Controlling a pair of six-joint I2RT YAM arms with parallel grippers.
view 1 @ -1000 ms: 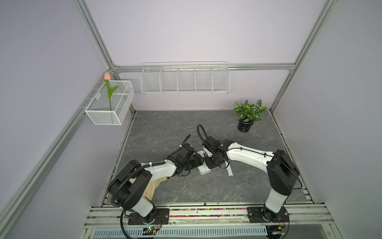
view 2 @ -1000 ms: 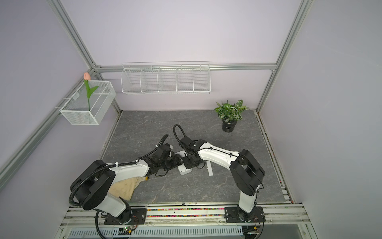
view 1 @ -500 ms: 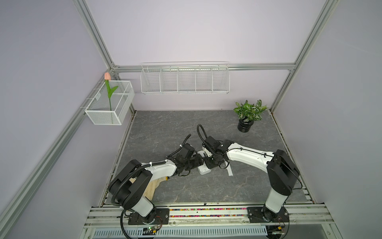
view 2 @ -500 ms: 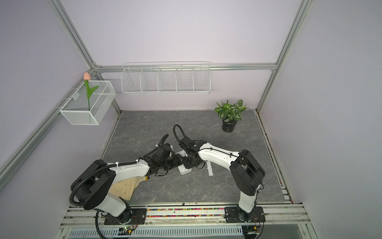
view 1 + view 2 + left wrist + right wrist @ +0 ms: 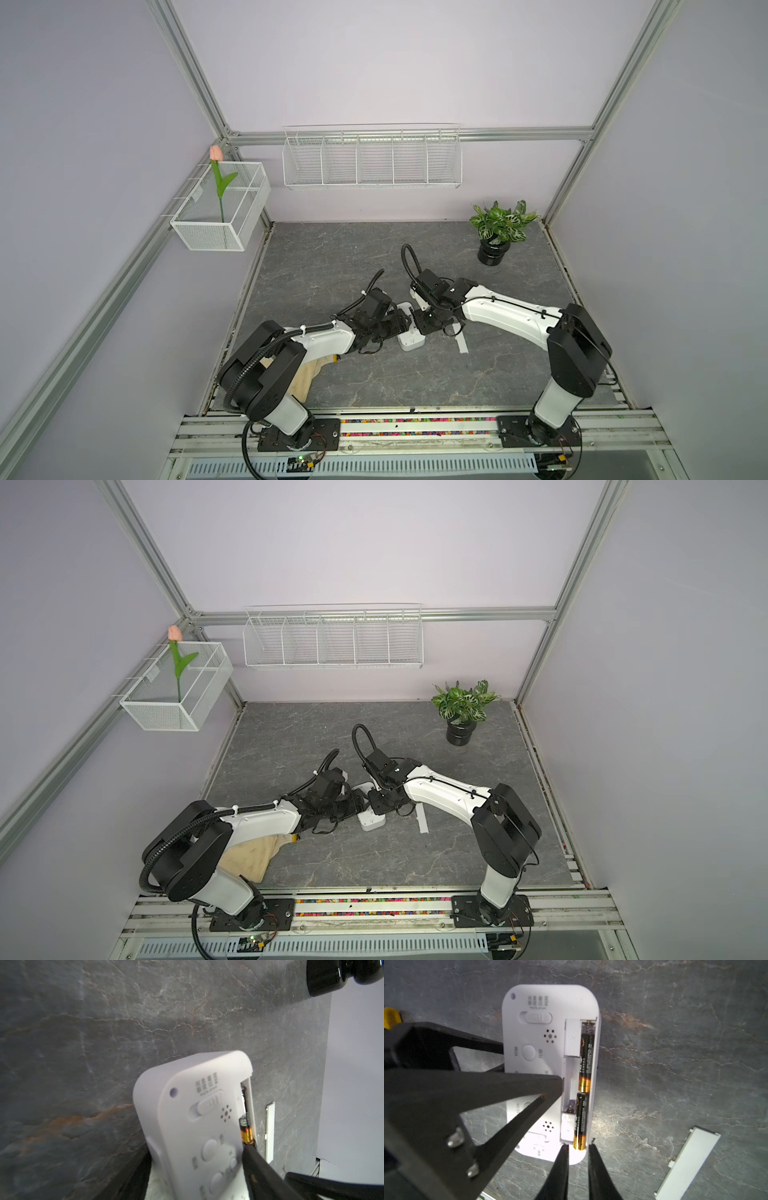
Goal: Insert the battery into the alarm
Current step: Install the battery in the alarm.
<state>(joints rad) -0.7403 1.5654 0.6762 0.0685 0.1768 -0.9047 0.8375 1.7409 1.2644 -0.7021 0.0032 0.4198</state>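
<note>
The white alarm (image 5: 411, 338) (image 5: 371, 820) lies back up mid-table. My left gripper (image 5: 401, 324) (image 5: 197, 1167) is part open around the alarm (image 5: 197, 1115), one finger on each side. The slot along its edge is uncovered and holds two black-and-gold cells end to end. The nearer battery (image 5: 580, 1122) lies slightly askew, and the other cell (image 5: 586, 1059) sits flat beyond it. My right gripper (image 5: 578, 1145) (image 5: 426, 326) is open a narrow gap. Its fingertips (image 5: 564, 1147) flank the battery's gold end, with a sliver of space on each side.
The thin white cover strip (image 5: 685, 1163) (image 5: 461, 343) lies loose on the slate beside the alarm. A potted plant (image 5: 496, 232) stands at the back right. A beige cloth (image 5: 305, 374) lies under the left arm. Wire baskets (image 5: 372, 160) hang on the walls.
</note>
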